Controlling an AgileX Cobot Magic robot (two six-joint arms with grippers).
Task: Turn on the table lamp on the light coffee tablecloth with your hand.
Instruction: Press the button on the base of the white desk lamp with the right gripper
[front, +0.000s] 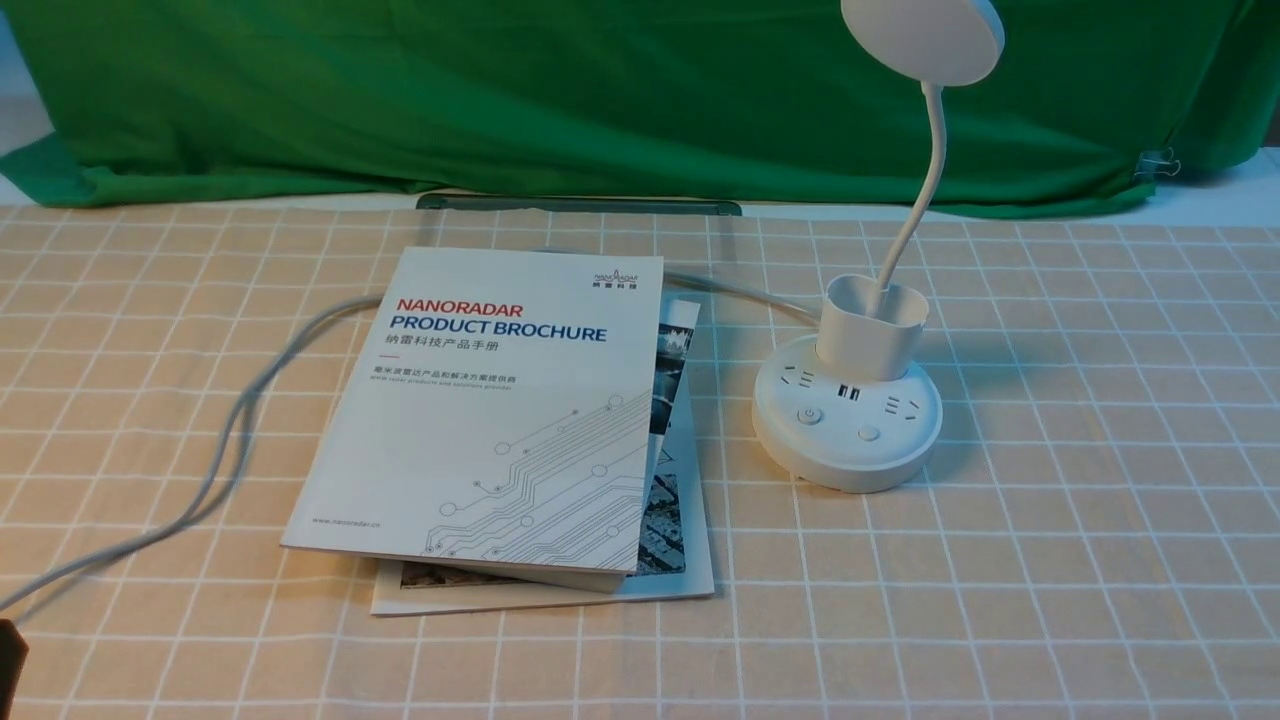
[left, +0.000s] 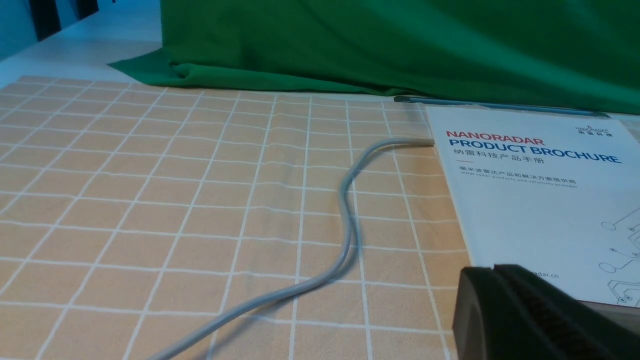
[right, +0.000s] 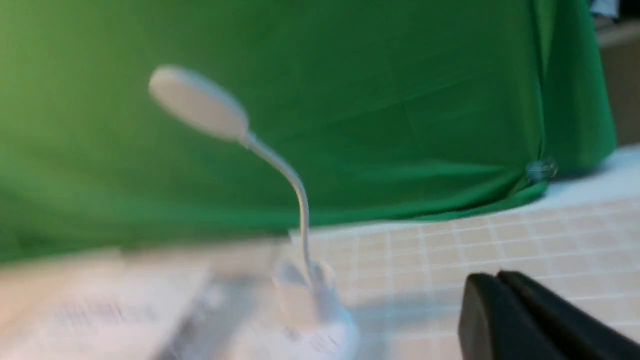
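Note:
The white table lamp (front: 848, 412) stands on the light coffee tablecloth (front: 1050, 500), right of middle, its disc head (front: 925, 35) unlit at the top edge. Two buttons (front: 808, 415) sit on the front of its round base. In the blurred right wrist view the table lamp (right: 300, 295) lies ahead of my right gripper (right: 495, 276), the hand, which is shut on nothing and well apart from the lamp. My left gripper (left: 492, 269) is shut and empty, raised above table height at the left front. Only a dark tip (front: 8, 655) of the left arm shows in the front view.
Three stacked brochures (front: 500, 410) lie left of the lamp. A grey cable (front: 240, 420) runs from under them across the cloth to the left front edge. Green cloth (front: 600, 90) hangs along the back. A dark flat strip (front: 578, 205) lies at its foot.

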